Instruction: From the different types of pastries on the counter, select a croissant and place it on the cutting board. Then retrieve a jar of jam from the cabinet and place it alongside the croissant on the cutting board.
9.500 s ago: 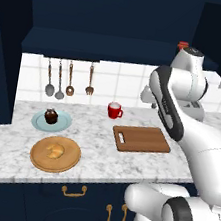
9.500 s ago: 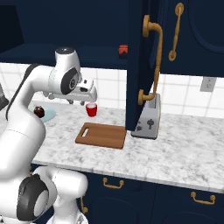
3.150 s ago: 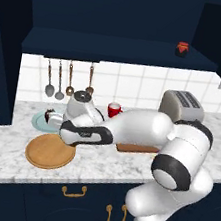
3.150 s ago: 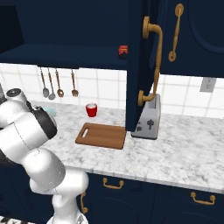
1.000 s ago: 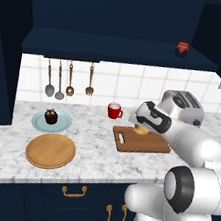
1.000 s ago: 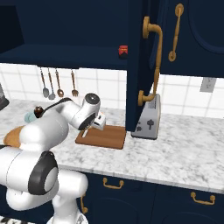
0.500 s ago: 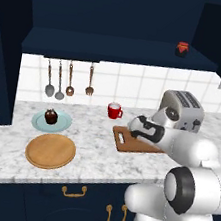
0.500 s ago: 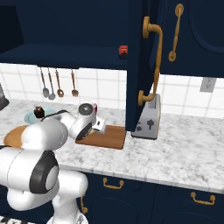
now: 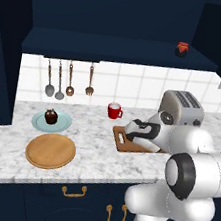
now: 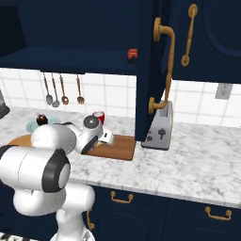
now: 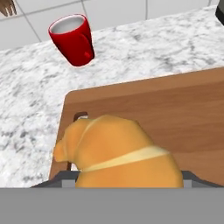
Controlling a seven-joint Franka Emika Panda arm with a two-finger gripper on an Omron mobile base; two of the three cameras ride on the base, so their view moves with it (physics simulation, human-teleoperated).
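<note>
The golden-tan croissant (image 11: 118, 153) sits large between my fingers in the hand view, low over the slot-handle end of the wooden cutting board (image 11: 175, 109). My gripper (image 9: 129, 132) (image 10: 107, 137) is shut on it, down at the board's (image 9: 121, 143) (image 10: 118, 148) left end. I cannot tell whether the croissant touches the wood. The dark chocolate pastry (image 9: 51, 117) (image 10: 41, 119) rests on a pale blue plate (image 9: 62, 123). The red-lidded jar of jam (image 9: 182, 49) (image 10: 133, 55) stands on the navy cabinet shelf (image 9: 117, 48).
A red mug (image 9: 114, 111) (image 10: 98, 116) (image 11: 72, 39) stands just behind the board. A round wooden plate (image 9: 50, 150) lies front left. The toaster (image 9: 183, 106) (image 10: 159, 127) is right of the board. The open cabinet door (image 10: 150, 66) hangs over the toaster. Utensils (image 9: 69, 78) hang on the tiles.
The hand has come down with the croissant toward the left end of the cutting board. The round wooden plate has shifted slightly to the left; nothing else on the counter has moved.
</note>
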